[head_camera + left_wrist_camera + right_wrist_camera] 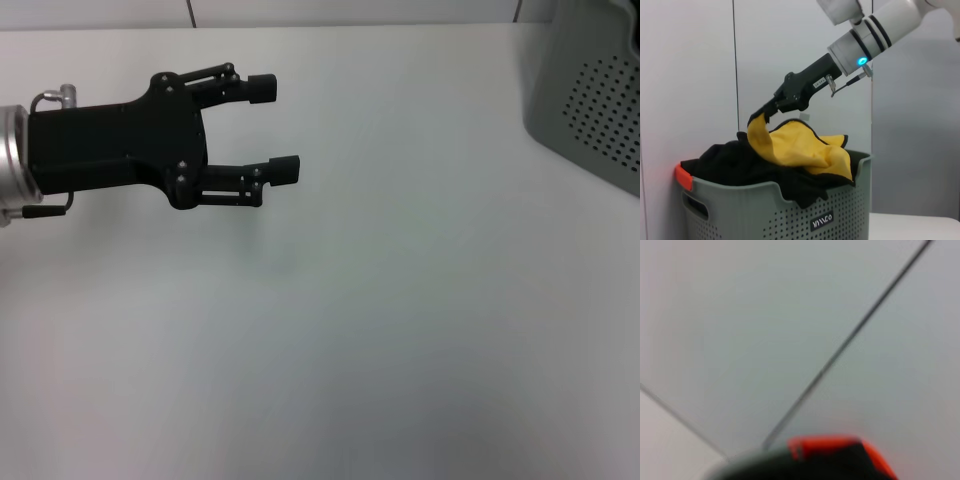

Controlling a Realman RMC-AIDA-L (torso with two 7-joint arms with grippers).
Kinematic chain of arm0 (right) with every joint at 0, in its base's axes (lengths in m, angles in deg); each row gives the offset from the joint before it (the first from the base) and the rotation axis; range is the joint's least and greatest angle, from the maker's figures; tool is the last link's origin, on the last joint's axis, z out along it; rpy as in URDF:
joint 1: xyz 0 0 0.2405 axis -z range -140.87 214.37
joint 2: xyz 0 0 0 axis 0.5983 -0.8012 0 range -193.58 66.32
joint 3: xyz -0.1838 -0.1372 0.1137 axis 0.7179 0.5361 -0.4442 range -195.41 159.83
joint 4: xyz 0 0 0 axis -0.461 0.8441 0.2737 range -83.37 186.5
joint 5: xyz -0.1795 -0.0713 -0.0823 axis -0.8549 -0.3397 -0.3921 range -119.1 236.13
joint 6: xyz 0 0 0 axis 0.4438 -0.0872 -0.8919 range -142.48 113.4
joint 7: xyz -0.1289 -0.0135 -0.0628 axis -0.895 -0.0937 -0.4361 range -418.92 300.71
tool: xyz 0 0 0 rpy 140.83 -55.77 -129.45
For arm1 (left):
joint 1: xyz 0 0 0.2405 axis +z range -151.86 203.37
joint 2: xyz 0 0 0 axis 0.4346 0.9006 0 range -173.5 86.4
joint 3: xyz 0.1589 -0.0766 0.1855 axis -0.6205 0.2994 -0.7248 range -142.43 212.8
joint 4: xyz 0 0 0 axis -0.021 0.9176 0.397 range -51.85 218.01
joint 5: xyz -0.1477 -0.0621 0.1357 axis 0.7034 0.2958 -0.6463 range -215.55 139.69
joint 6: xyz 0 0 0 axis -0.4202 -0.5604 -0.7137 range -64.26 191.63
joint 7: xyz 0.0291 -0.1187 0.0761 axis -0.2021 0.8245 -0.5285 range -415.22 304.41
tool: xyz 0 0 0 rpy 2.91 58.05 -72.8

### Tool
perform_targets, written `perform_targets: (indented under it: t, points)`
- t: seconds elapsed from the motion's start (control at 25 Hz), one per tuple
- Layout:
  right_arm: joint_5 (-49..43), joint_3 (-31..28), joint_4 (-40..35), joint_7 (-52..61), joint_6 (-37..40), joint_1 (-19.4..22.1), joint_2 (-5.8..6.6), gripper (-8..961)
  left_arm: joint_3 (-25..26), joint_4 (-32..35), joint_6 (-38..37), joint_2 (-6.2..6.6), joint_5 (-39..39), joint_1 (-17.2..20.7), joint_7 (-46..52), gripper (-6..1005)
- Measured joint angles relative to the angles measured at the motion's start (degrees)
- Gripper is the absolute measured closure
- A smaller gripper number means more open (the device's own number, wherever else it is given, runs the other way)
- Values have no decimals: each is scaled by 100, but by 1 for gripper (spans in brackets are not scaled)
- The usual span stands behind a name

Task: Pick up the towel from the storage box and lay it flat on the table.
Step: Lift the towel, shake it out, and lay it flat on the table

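Note:
The yellow-orange towel (795, 147) with black edging lies on top of dark cloth in the grey storage box (790, 215). In the left wrist view my right gripper (760, 116) is shut on one corner of the towel and holds that corner up above the box. The rest of the towel still rests in the box. In the head view only a corner of the storage box (590, 90) shows at the far right, and the towel and right gripper are out of view. My left gripper (277, 128) is open and empty above the white table (380, 330), at the left.
Dark cloth (740, 162) fills the box and hangs over its rim. A red-orange piece (683, 176) sits at one box corner and also shows in the right wrist view (825, 447). A grey panelled wall stands behind the box.

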Motion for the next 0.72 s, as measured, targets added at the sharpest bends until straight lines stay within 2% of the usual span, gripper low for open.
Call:
perform_targets:
  t: [0.24, 0.52, 0.64, 0.68, 0.72]
  points:
    - [1670, -244, 17, -473, -725, 119, 3, 942, 0, 0, -1, -4, 62, 16, -7, 127]
    - [4200, -1187, 111, -1300, -1196, 85, 11, 942, 0, 1, -14, -13, 141, 45, -7, 127]
    - [5163, -1540, 286, -1557, -1209, 4, 87, 942, 0, 0, -16, -11, 206, 53, -7, 127]
    - [5821, -1672, 486, -1737, -1166, -55, 184, 942, 0, 0, -17, -10, 217, 54, -7, 127]
    - [5821, -1672, 486, -1737, -1166, -55, 184, 942, 0, 0, -17, -10, 235, 55, -7, 127]
